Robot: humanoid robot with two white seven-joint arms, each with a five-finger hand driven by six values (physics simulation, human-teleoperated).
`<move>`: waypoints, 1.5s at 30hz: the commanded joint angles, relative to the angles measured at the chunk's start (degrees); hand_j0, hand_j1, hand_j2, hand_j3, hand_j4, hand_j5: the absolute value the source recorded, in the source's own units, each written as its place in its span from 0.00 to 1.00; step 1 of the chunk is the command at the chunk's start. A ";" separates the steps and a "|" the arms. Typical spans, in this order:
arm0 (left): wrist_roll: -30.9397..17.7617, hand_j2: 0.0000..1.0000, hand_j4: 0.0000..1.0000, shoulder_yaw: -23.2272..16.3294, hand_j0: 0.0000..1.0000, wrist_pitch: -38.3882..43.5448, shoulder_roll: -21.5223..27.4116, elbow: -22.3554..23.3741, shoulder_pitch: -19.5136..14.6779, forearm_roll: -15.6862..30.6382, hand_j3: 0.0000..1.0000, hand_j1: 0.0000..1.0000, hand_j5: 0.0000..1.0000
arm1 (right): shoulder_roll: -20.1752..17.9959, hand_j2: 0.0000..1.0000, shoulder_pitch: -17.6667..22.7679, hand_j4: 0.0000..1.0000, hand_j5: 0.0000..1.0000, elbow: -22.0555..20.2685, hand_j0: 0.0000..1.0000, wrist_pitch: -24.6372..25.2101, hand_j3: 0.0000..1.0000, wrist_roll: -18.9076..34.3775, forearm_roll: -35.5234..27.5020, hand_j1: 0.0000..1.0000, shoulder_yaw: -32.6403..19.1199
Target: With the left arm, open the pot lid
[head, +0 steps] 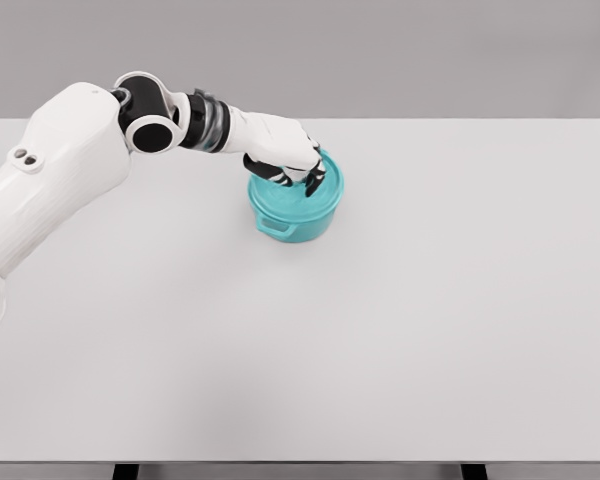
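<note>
Left robot hand point(298, 165) sits on top of the pot point(296, 205), fingers curled down over the lid point(305, 188), apparently clenched on its knob, though the hand hides the knob itself. Pot stands on the counter point(430, 300), toward the far edge, about midway across. Lid looks still seated: reach done, lift still to come. Count: one pot, one lid, one arm showing; right arm unseen.

lid point(298, 195): top mostly hidden under left robot hand point(288, 150) | fingertip contact: cannot tell | left arm: cut off at left edge
</note>
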 commanded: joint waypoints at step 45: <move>0.02 1.00 1.00 0.18 1.00 0.15 27.60 7.98 5.18 6.38 1.00 1.00 1.00 | -0.01 1.00 0.00 1.00 1.00 0.01 1.00 -0.01 1.00 0.02 -0.02 1.00 0.02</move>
